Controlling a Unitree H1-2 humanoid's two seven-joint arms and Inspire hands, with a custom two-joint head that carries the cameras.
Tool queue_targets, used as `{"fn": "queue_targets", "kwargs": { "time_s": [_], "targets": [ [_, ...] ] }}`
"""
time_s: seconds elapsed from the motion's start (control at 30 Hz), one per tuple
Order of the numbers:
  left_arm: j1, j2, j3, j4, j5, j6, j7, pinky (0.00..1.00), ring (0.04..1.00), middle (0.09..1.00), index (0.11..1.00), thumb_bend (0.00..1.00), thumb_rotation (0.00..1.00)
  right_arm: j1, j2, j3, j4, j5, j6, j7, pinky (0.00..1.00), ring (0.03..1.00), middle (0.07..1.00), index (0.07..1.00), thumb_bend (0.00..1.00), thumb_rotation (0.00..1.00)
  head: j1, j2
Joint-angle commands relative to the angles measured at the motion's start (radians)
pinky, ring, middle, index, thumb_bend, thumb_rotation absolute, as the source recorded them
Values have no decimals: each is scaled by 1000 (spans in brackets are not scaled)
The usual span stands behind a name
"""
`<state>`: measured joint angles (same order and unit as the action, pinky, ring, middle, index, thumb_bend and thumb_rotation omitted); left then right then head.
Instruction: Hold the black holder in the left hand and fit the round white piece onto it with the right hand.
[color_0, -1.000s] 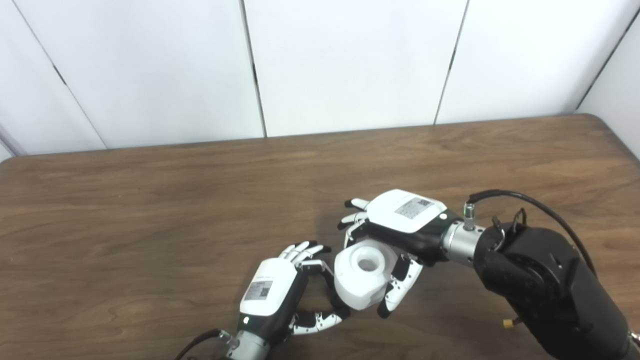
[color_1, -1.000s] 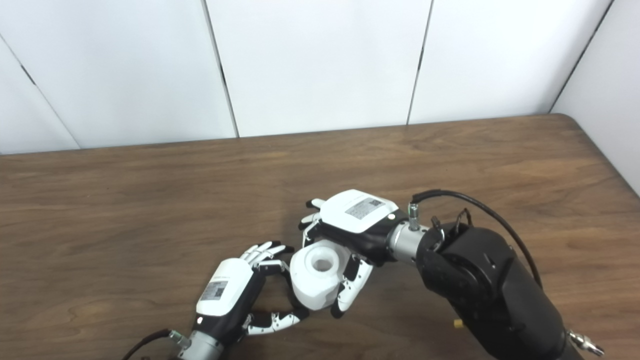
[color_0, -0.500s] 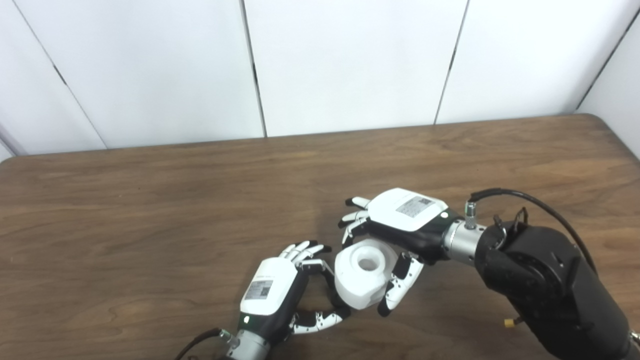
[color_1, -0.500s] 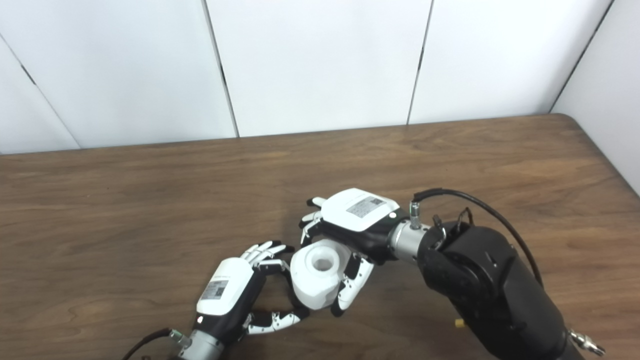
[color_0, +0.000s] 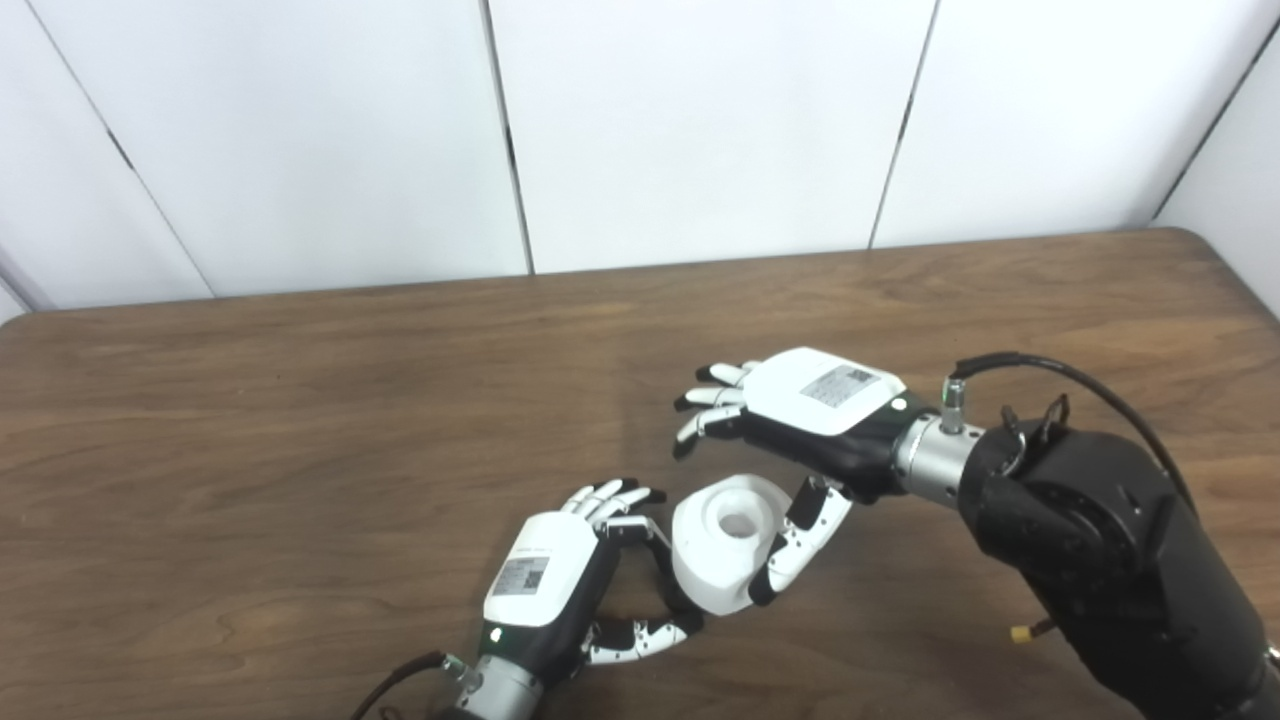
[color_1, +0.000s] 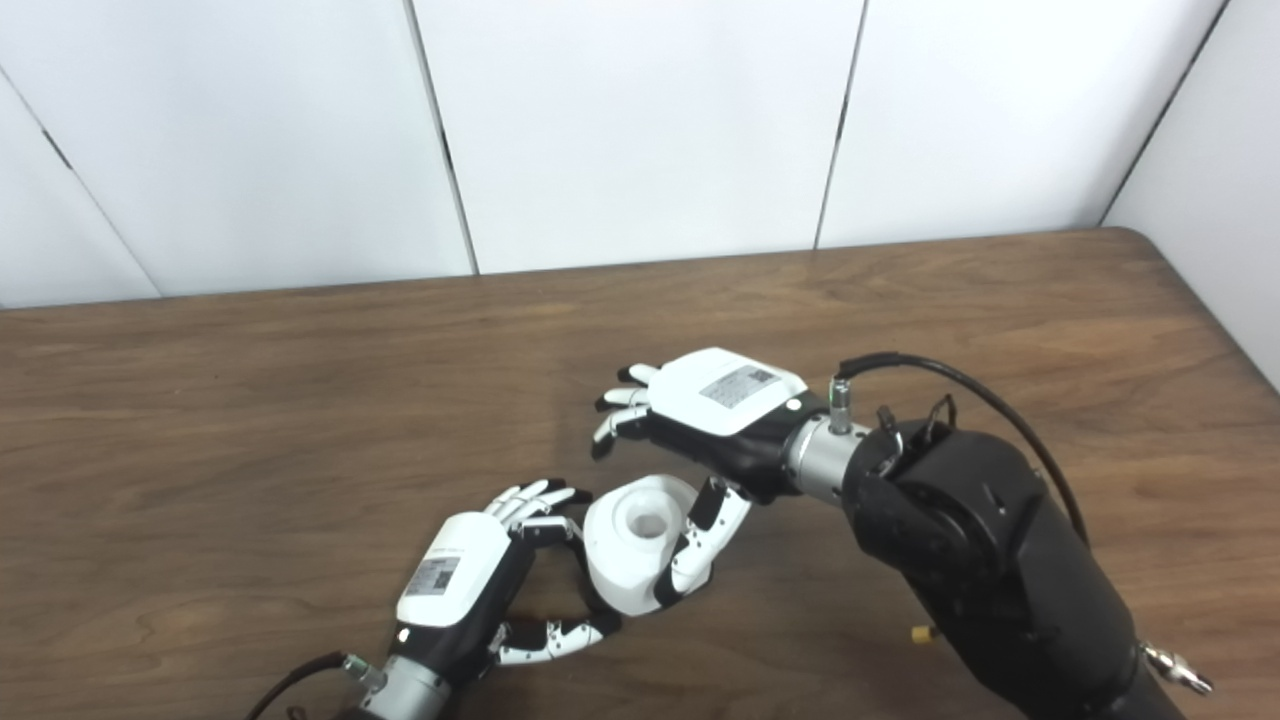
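- The right hand's fingers (color_0: 705, 400) have lifted off the round white piece (color_0: 728, 540) since a second ago and now stretch apart above and just beyond its far side, with open air between them and its top.
- Only the thumb of the right hand (color_0: 815, 415) stays close: it hangs down the piece's right flank, at or very near the surface; whether it presses there cannot be told.
- The left hand (color_0: 560, 590) is curled at the piece's near-left side, fingers bent round toward it and thumb reaching under its near edge. It looks like a cradling hold, but a firm clamp cannot be confirmed.
- The black holder is hardly to be seen. Something dark shows between the left hand's fingers and the piece, which may be the holder or only the hand's own parts.
- The white piece sits low over the table (color_0: 300, 400), near the front edge and a little right of centre, slightly tilted, its round hollow facing up. It has barely shifted while the right hand rose.
- Judged from this, the right hand is letting go, so the fitting step is likely finished or nearly so; the seating itself is hidden.
- If the piece is not fully seated, it could tip once the thumb leaves.
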<state>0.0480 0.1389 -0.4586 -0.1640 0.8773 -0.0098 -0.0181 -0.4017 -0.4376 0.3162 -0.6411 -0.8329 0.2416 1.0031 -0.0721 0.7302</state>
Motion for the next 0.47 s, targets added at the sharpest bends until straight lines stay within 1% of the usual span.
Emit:
{"fn": "queue_targets", "kwargs": {
  "time_s": [0.0, 0.17, 0.23, 0.37, 0.43],
  "targets": [
    [-3, 6, -5, 29, 13, 14, -22, 911, 911, 844, 491, 506, 47, -48, -17, -25, -42, 19, 8, 8, 982, 1000, 954, 846, 1000, 468, -2, -2],
    [-6, 8, -4, 34, 13, 14, -22, 911, 911, 843, 490, 506, 48, -79, -34, -48, -80, 48, 46, 58, 1000, 1000, 972, 868, 1000, 485, -5, -2],
    [-7, 8, -4, 37, 12, 13, -21, 911, 911, 842, 490, 506, 48, -102, -42, -57, -99, 68, 87, 101, 1000, 1000, 986, 878, 1000, 484, -6, -3],
    [-9, 8, -3, 38, 9, 15, -22, 912, 911, 841, 491, 506, 47, -158, -69, -70, -134, 111, 190, 196, 1000, 1000, 1000, 886, 1000, 484, -5, -4],
    [-9, 8, -3, 39, 8, 15, -21, 913, 911, 841, 491, 506, 47, -183, -82, -77, -147, 122, 218, 229, 1000, 1000, 1000, 887, 1000, 498, -6, -4]
  ]
}}
